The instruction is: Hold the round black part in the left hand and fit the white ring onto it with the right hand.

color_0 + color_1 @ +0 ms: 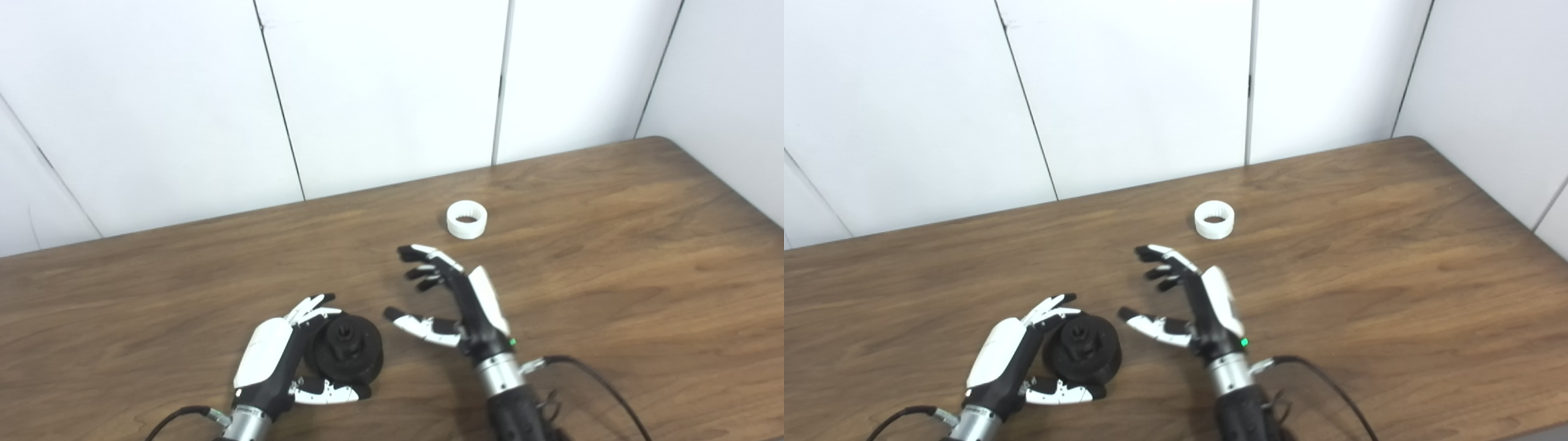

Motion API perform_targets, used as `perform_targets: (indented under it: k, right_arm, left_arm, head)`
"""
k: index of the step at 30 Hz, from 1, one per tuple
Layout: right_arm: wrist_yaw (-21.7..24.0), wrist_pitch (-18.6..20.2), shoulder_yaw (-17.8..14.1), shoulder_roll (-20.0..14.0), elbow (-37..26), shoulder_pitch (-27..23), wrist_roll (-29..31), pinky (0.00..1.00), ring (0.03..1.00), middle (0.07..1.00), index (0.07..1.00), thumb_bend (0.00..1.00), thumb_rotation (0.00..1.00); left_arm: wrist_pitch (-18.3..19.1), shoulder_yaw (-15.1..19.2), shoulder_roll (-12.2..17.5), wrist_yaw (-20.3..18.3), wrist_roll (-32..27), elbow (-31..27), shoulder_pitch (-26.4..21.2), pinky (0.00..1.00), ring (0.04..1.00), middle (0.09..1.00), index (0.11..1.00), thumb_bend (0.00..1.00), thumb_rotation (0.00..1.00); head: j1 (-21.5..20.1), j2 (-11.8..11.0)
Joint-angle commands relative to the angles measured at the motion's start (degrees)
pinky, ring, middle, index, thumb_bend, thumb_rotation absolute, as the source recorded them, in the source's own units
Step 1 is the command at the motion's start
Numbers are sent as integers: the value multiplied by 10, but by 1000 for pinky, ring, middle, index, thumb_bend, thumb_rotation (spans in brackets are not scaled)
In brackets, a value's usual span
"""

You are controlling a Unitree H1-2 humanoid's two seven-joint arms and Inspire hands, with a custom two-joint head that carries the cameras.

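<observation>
The round black part [346, 348] lies flat on the wooden table [612, 257], its hub facing up. My left hand [278, 355] is beside it on its left, fingers apart behind it and thumb along its near edge, cupping it without a closed grip. The white ring [467, 219] lies flat on the table farther back and to the right, also in the right eye view [1214, 218]. My right hand [450, 300] is open and empty, fingers spread, hovering between the black part and the ring, short of the ring.
White wall panels [380, 92] stand along the table's far edge and right side. A black cable [600, 380] trails from my right wrist over the near table. The table's rounded far-right corner [658, 142] is in view.
</observation>
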Motion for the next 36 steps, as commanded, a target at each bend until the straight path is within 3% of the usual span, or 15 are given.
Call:
perform_targets:
  k: [1, 15, 28, 36]
  right_arm:
    - [-4, 7, -7, -13, -20, -25, -22, 632, 716, 768, 759, 649, 249]
    - [6, 96, -38, -71, -43, -78, -70, 713, 863, 880, 772, 647, 290]
    - [18, 123, -62, -156, -15, -171, -102, 707, 867, 884, 772, 660, 356]
    - [60, 149, -47, -206, 38, -244, -120, 716, 858, 882, 771, 686, 345]
  left_arm:
    - [12, 1, 16, -14, 17, 8, 16, 860, 929, 909, 631, 892, 263]
    - [13, 1, 13, -13, 17, 11, 15, 872, 937, 913, 636, 890, 279]
    - [14, 1, 12, -10, 18, 16, 15, 854, 927, 907, 633, 894, 269]
    - [16, 3, 13, -12, 17, 13, 16, 858, 928, 908, 633, 892, 272]
  head:
    - [0, 0]
    - [5, -3]
    - [11, -4]
    - [12, -3]
